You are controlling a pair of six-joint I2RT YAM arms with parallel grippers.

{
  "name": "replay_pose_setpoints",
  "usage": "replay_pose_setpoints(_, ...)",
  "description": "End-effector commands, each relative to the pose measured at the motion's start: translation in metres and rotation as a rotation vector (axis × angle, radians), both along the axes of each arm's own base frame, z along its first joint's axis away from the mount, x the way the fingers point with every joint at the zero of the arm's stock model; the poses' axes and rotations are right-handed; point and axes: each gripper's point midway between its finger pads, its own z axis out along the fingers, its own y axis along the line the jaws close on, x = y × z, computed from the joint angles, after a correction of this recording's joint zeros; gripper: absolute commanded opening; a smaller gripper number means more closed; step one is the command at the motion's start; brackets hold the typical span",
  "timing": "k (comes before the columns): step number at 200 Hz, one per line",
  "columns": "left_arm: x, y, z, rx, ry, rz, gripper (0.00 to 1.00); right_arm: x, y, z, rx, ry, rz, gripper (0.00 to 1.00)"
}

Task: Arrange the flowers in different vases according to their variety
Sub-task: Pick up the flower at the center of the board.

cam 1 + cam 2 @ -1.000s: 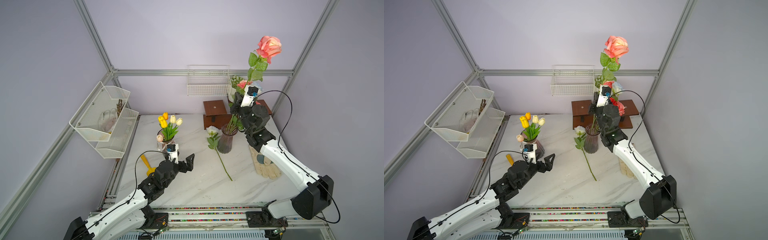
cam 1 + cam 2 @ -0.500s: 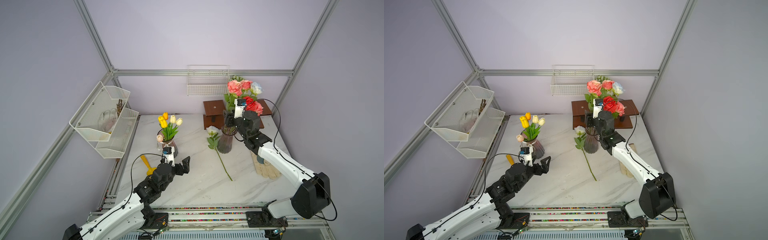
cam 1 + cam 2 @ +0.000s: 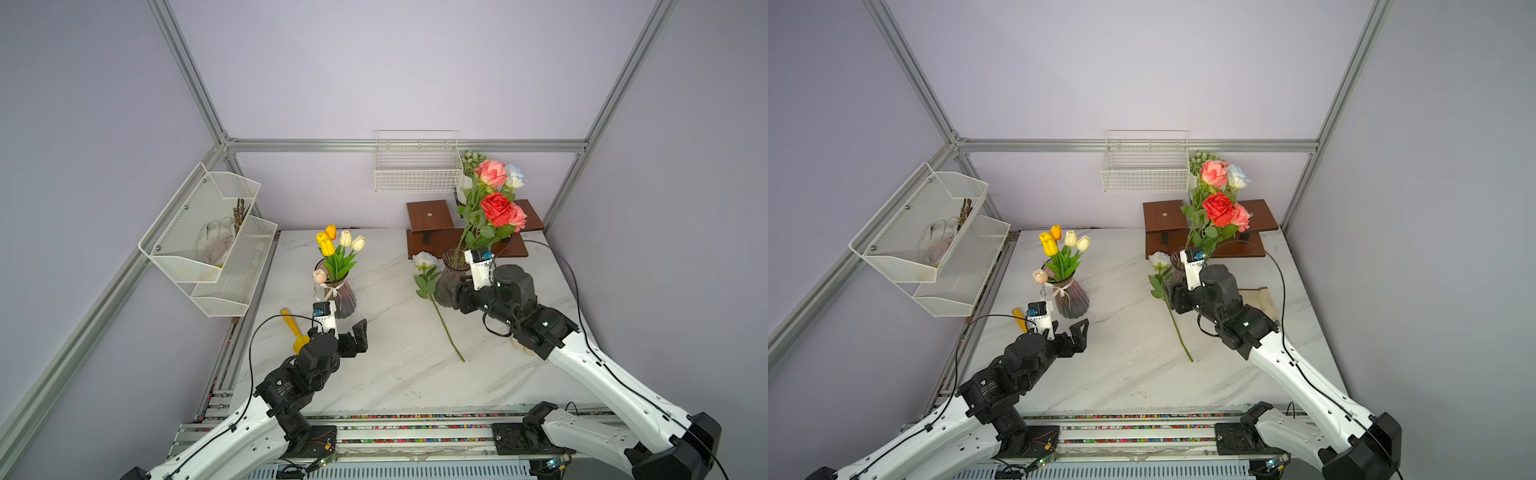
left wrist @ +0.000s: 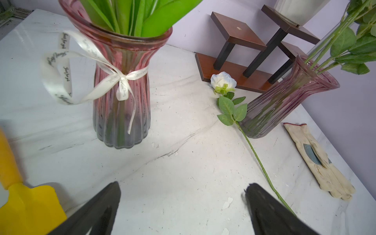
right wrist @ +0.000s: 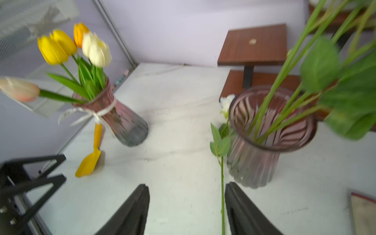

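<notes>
Near left: left arm bent, reaching low over tabletop; left hand jaws wide apart, empty. Near right: right arm stretched toward far centre; right hand jaws parted, grips nothing.

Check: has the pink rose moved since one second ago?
Yes. The pink rose came down: formerly above the wire basket, now level with it, stem in the slim vase.

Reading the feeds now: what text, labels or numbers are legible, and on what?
"Just for you": script, repeated along the white ribbon tied round the tulip vase, left wrist view.
Small white print on the left arm, in a top view: too small to read.
Nothing else legible in any view.
</notes>
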Motion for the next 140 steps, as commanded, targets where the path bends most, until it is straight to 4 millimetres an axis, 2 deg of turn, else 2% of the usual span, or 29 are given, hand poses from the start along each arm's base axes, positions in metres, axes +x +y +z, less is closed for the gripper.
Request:
replay_pose_setpoints(1,-0.003,0.010,-0.007,-0.006,0.012,0.046,1.00,-0.025,-0.006,-0.048,-0.087,0.112,-0.005,0.64)
replay_pose_setpoints(22,-0.004,0.014,-0.009,-0.010,0.016,0.057,1.00,-0.034,-0.002,-0.082,-0.123,0.174,0.019,0.64)
replay_pose_setpoints(39,-0.005,0.015,-0.012,-0.008,0.019,0.062,1.00,-0.033,0.002,-0.105,-0.176,0.214,0.018,0.64)
replay_pose_setpoints(87,-0.007,0.018,-0.017,-0.002,0.033,0.068,1.00,-0.006,-0.001,-0.163,-0.392,0.326,-0.055,0.61)
replay_pose_setpoints(117,-0.010,0.022,-0.016,0.000,0.026,0.076,1.00,0.016,0.000,-0.179,-0.451,0.307,-0.107,0.59)
replay_pose_setpoints(123,-0.010,0.023,-0.015,-0.003,0.023,0.078,1.00,0.019,0.000,-0.191,-0.479,0.324,-0.110,0.58)
replay_pose_setpoints(140,-0.011,0.025,-0.013,0.000,0.016,0.081,1.00,0.029,0.003,-0.201,-0.496,0.324,-0.120,0.58)
